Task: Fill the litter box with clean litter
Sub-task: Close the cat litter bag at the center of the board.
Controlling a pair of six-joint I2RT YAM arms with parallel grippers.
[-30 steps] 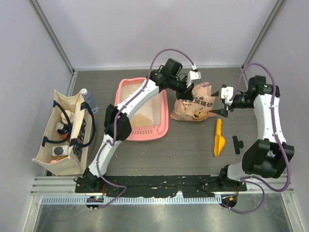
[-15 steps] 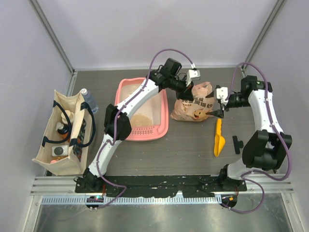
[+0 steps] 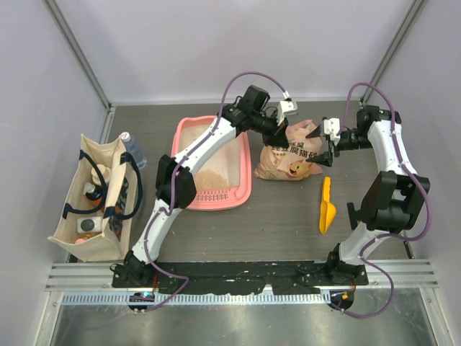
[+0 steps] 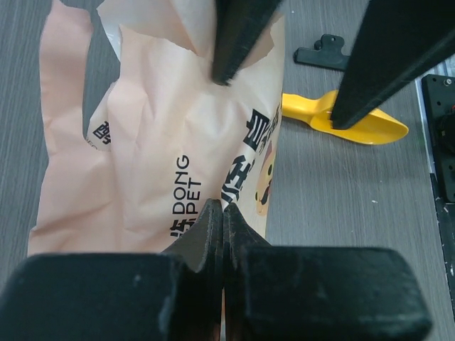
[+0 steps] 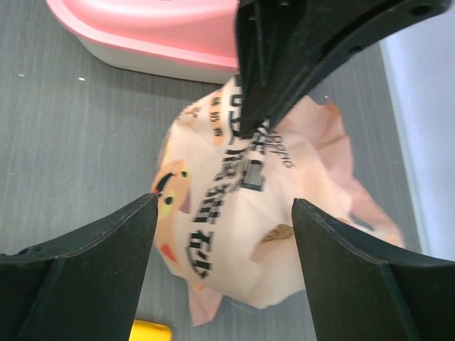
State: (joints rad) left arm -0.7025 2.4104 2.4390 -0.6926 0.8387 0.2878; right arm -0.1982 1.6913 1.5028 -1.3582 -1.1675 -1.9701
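left tool (image 4: 222,217): pinched tight on the top edge of the bag (image 4: 178,142), only the plastic between its fingers
right tool (image 5: 224,204): spread wide, one finger either side of the bag's right end; can't tell if they touch it
bag: peach, crumpled at the top, standing on the surface (image 3: 281,223)
box (image 3: 246,180): pink tray left of centre, grille (image 3: 214,194) at the near end
litter (image 3: 210,178): tan pile near the grille, floor further back looks whitish
room: box's right rim sits just beside the bag; scoop (image 3: 326,205) lies nearer than the bag, apart from it; tote (image 3: 75,216) well off left
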